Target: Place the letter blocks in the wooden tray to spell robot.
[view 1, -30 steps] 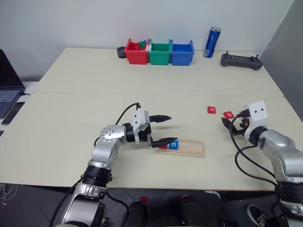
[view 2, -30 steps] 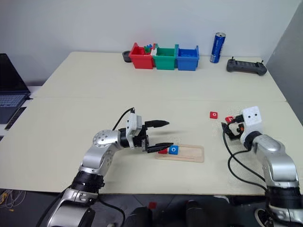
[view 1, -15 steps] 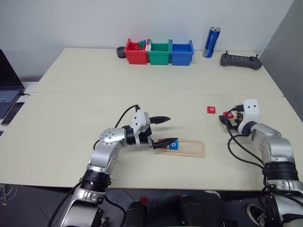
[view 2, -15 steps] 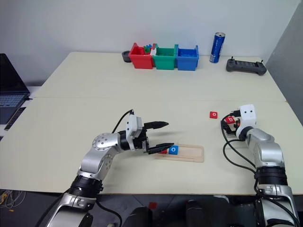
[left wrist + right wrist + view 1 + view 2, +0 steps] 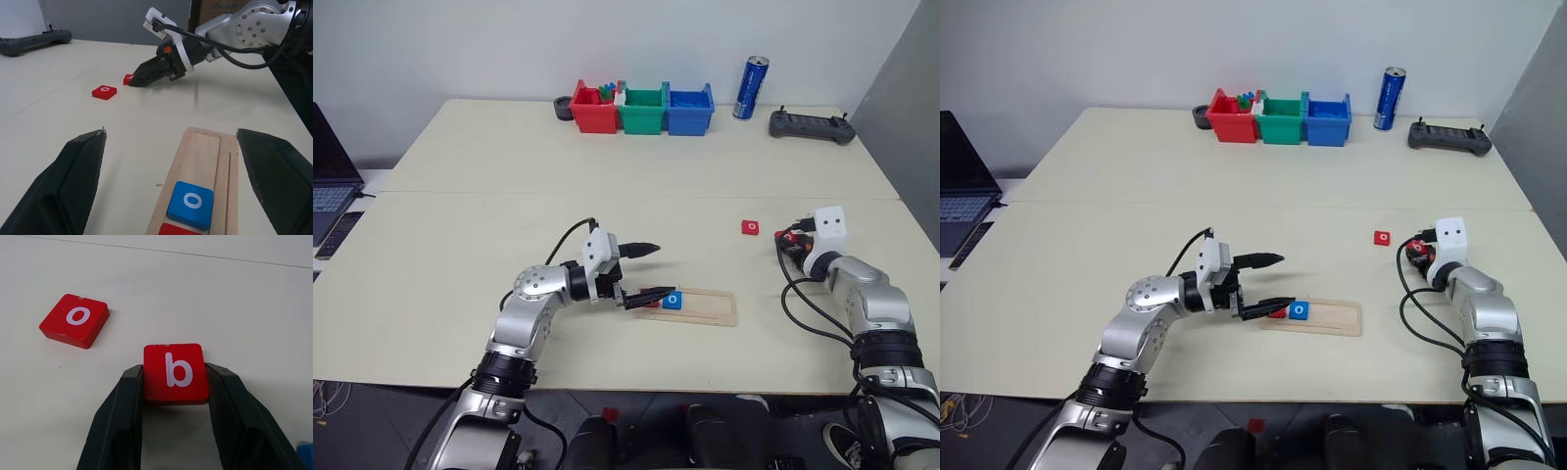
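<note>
The right gripper (image 5: pixel 173 396) pinched the red "b" block (image 5: pixel 174 371) on the table beside the red "o" block (image 5: pixel 74 320). Lifting straight would keep it square for the wooden tray (image 5: pixel 715 305), where the left gripper (image 5: pixel 646 269) hovered wide.

The pale counter (image 5: pixel 509 206) carries the wooden tray (image 5: pixel 705 307) near its front edge and a red "o" block (image 5: pixel 751 227) off to the right. Along the back stand three bins (image 5: pixel 641 108), a blue can (image 5: pixel 751 87) and a black controller (image 5: pixel 812 125).
</note>
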Controlling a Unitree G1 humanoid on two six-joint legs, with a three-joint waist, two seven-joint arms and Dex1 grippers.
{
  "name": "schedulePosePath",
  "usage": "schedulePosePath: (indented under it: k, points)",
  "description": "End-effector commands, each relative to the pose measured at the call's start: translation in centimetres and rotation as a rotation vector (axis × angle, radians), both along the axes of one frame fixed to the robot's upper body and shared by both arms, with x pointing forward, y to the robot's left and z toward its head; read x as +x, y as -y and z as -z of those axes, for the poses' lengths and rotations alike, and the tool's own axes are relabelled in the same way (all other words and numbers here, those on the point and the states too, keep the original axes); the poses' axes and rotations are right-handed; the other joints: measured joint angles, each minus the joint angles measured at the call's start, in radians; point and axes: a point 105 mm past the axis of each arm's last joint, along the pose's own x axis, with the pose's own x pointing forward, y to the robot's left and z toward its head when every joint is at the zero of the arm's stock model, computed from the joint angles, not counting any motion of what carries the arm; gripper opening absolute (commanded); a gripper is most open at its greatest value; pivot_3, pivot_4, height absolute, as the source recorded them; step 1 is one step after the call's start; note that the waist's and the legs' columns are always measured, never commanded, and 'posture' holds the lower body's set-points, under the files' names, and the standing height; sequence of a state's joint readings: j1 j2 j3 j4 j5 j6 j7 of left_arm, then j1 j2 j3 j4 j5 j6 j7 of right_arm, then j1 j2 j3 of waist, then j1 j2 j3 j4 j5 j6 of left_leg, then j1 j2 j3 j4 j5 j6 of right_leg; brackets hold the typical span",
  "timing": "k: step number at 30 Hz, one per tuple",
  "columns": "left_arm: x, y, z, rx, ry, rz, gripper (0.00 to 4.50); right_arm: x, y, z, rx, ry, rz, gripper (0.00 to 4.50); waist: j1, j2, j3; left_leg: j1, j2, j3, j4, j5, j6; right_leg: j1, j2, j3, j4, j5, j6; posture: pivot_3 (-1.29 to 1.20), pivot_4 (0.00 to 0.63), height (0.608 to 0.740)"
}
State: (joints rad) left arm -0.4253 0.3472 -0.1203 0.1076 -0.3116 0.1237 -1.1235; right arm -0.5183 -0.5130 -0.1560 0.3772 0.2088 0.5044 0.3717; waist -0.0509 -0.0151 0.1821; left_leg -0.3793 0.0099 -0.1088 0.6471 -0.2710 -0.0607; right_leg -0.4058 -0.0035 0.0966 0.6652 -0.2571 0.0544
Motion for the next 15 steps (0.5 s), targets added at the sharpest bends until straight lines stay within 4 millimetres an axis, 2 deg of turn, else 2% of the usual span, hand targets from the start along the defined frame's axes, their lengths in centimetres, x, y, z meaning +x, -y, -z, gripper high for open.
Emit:
schedulePosePath:
  k: [1, 4, 8, 12, 15]
  points:
    - [-0.4, 0.5, -1.5, -0.022, 0.056, 0.035, 4.5, -0.5, 0.7, -1.1, -0.033, 0.025, 0.027, 1.47, 0.001, 0.0, 0.0, 0.0, 0.0, 0.0, 0.0, 0.0, 0.0, 0.0, 0.0, 0.0, 0.0, 0.0, 0.0, 0.0, 0.15, 0.74]
    - [-1.0, 0.5, -1.5, -0.016, 0.061, 0.062, 4.5, -2.2, 0.5, -2.2, -0.01, 0.026, 0.043, 1.47, 0.003, 0.0, 0.0, 0.0, 0.0, -0.001, 0.0, 0.0, 0.0, 0.0, 0.0, 0.0, 0.0, 0.0, 0.0, 0.0, 0.15, 0.74]
    - [-2.3, 0.1, -1.2, 0.0, 0.047, 0.113, 4.5, -6.5, -1.2, -3.0, 0.011, -0.003, 0.057, 1.47, 0.004, 0.002, -0.001, -0.001, 0.0, -0.001, -0.001, 0.0, 0.0, -0.001, 0.0, 0.0, 0.0, 0.0, 0.0, 0.0, 0.15, 0.74]
    - [-2.7, -0.2, -0.9, 0.016, 0.038, 0.119, 4.5, -10.0, -3.6, -2.2, 0.046, -0.061, 0.072, 1.47, -0.001, 0.002, -0.001, 0.0, 0.001, -0.001, -0.001, 0.0, 0.0, -0.001, 0.001, 0.0, 0.0, 0.0, 0.0, 0.0, 0.15, 0.74]
    - [-2.5, 0.0, -0.9, 0.016, 0.038, 0.117, 4.5, -11.7, -4.6, -1.2, 0.057, -0.102, 0.106, 1.47, 0.0, 0.002, -0.001, 0.0, 0.001, -0.001, -0.001, 0.0, 0.0, -0.001, 0.001, 0.0, 0.0, 0.0, 0.0, 0.0, 0.15, 0.74]
